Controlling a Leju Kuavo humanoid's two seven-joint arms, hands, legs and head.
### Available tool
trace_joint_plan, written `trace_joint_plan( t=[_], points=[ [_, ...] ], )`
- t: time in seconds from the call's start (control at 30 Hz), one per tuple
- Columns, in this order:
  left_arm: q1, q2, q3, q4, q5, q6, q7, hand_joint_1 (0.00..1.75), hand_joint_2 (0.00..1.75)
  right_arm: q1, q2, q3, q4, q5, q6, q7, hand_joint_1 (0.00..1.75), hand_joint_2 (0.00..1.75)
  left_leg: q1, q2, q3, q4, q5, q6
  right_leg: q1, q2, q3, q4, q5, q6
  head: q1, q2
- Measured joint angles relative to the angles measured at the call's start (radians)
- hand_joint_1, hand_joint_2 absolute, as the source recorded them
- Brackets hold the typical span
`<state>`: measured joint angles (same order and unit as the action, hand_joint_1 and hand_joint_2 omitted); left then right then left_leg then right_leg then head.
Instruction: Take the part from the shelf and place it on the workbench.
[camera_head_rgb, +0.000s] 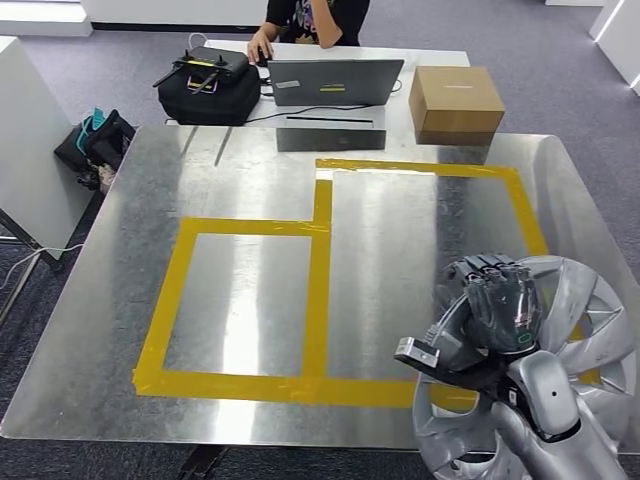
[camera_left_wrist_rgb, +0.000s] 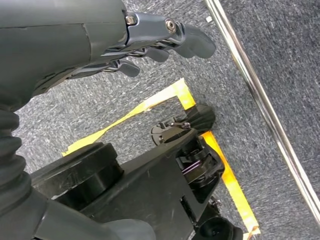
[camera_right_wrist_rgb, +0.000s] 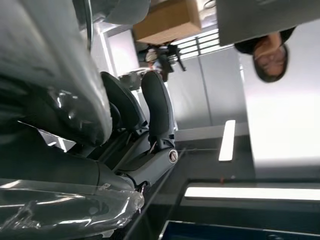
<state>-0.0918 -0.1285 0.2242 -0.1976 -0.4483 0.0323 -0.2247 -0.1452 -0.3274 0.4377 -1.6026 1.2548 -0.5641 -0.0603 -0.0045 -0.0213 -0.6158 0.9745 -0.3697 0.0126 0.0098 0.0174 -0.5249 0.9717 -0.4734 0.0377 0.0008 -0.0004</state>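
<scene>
Brushed-metal workbench (camera_head_rgb: 249, 290), glossy and streaked with reflections, marked with yellow tape (camera_head_rgb: 321, 300) in two adjoining rectangles, on grey carpet.

Nearest you: right hand (camera_head_rgb: 500, 305), dark fingers curled over the part (camera_head_rgb: 596, 335), a silver spoked disc like a wheel cover, wrapped in clear film. It lies over the bench's near right corner, overlapping the tape.

Your right wrist view adds crinkled film (camera_right_wrist_rgb: 71, 207) beside the thumb (camera_right_wrist_rgb: 158, 110).

Your left wrist view gives the left hand (camera_left_wrist_rgb: 151, 42) above carpet, fingers extended and apart, holding nothing.

Farther: laptop (camera_head_rgb: 332, 80), black bag (camera_head_rgb: 207, 88), cardboard box (camera_head_rgb: 455, 103), a seated person (camera_head_rgb: 313, 22).
</scene>
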Motion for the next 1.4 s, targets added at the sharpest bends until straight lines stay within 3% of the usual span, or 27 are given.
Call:
trace_joint_plan(
  t=[0.2, 0.6, 0.87, 1.0, 1.13, 1.4],
  points=[
    [0.004, 0.002, 0.0, 0.0, -0.001, -0.003, -0.004, 0.0, 1.75, -0.015, -0.026, -0.102, 0.023, -0.045, -0.001, -0.014, 1.75, 1.75, -0.002, 0.001, -0.001, 0.0, 0.002, 0.002, -0.002, 0.001, -0.001, 0.0, 0.003, 0.003, 0.0, 0.0],
    [0.005, 0.003, 0.0, 0.0, -0.005, -0.007, -0.006, 0.0, 1.75, -0.026, -0.036, -0.14, 0.051, -0.028, -0.001, -0.008, 1.75, 1.75, -0.004, 0.001, -0.002, 0.0, 0.003, 0.005, -0.003, 0.001, -0.002, 0.0, 0.004, 0.004, 0.0, 0.0],
    [0.005, 0.01, -0.002, 0.0, -0.039, -0.001, -0.079, 0.0, 1.75, -0.158, -0.142, -0.239, 0.203, -0.102, 0.007, -0.107, 1.75, 1.75, -0.007, 0.003, -0.019, 0.0, 0.015, 0.009, -0.007, 0.003, -0.013, 0.002, 0.015, 0.009, 0.0, 0.0],
    [0.006, 0.015, -0.017, 0.0, -0.074, 0.042, -0.162, 0.0, 1.75, -0.246, -0.202, -0.28, 0.304, -0.19, 0.042, -0.161, 1.75, 1.75, -0.008, 0.001, -0.021, 0.0, 0.017, 0.011, -0.008, -0.002, -0.021, 0.002, 0.015, 0.01, 0.0, 0.0],
    [0.009, 0.019, -0.039, 0.0, -0.102, 0.105, -0.264, 0.0, 1.75, -0.275, -0.248, -0.312, 0.366, -0.257, 0.046, -0.204, 1.75, 1.75, -0.01, 0.0, -0.024, 0.0, 0.019, 0.014, -0.009, -0.004, -0.016, 0.003, 0.016, 0.012, 0.0, 0.0],
    [0.011, 0.023, -0.056, 0.0, -0.107, 0.119, -0.297, 0.0, 1.75, -0.322, -0.283, -0.341, 0.402, -0.272, 0.018, -0.242, 1.75, 1.75, -0.012, 0.0, -0.026, 0.0, 0.021, 0.014, -0.011, -0.003, -0.017, 0.005, 0.018, 0.014, 0.0, 0.0]
  ],
)
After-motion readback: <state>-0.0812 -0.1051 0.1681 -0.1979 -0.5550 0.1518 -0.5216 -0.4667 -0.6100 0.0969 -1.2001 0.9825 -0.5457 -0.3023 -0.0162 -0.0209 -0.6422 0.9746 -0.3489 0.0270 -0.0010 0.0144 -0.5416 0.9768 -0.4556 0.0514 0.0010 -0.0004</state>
